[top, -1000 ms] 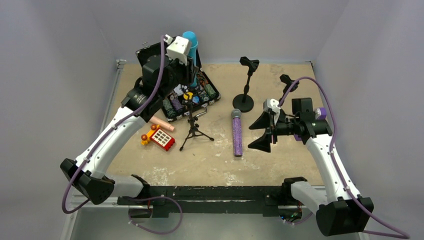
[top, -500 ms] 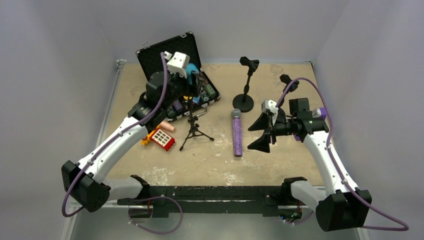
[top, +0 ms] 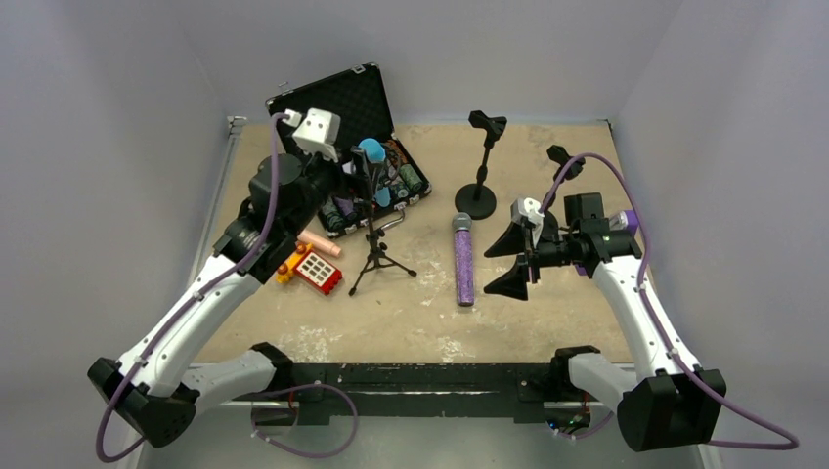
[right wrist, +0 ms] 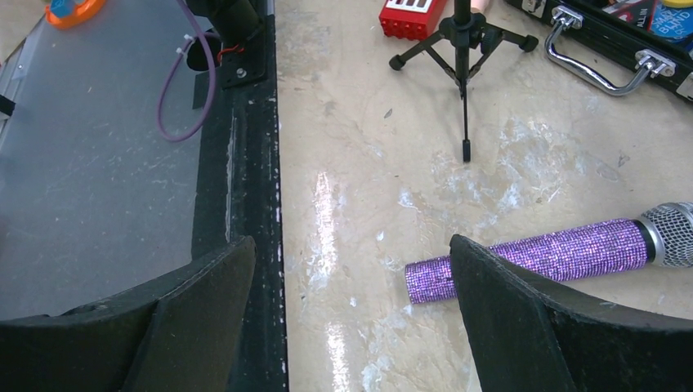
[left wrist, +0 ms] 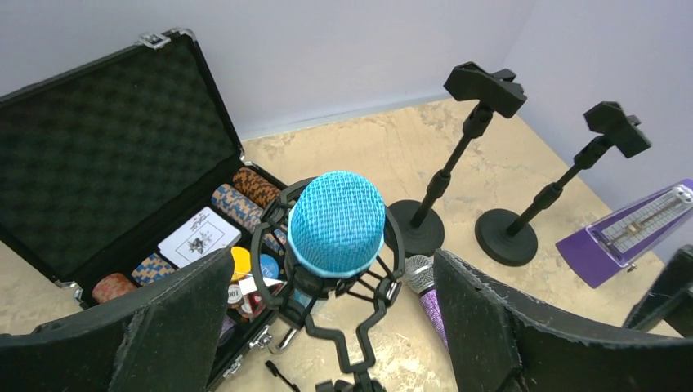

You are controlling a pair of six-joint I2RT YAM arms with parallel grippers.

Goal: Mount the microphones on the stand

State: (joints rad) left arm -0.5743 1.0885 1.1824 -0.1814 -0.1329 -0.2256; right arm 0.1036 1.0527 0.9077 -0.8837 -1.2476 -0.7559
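Blue mic [left wrist: 336, 222] sits in tripod stand [top: 376, 249] cradle; L gripper [left wrist: 333, 257] open around it, no contact. Purple mic [top: 463, 262] lies R of stand, pink mic [top: 320, 242] L; R gripper [right wrist: 351, 243] open, empty.

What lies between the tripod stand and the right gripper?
The purple microphone, lying flat, between the tripod stand and the right gripper, in the top view.
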